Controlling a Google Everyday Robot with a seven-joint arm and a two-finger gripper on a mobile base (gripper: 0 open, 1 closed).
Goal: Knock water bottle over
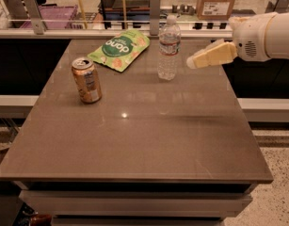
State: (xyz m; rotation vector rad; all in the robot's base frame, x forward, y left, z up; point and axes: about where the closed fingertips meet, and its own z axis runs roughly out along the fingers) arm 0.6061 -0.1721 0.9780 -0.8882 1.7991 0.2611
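Three things share the brown bench [148, 140], and we place each from the jaws. The jaws are cream-coloured and reach in from the right of the picture on a white arm [266, 36]. They hang above the bench's far right part, with the tip pointing toward the bottle. We see them as one tapered wedge with no gap in view, but they are wide open and holding nothing.

Just beyond the tip stands the water bottle [169, 48]. It is upright, with its white cap on, close to the jaws but not touching them. Past the bottle, farther from the jaws, a green snack pouch [119, 49] lies flat near the bench's far edge. Farthest from the jaws, and nearer to us than the pouch, an orange-gold can [86, 80] stands upright, well apart from the bottle.
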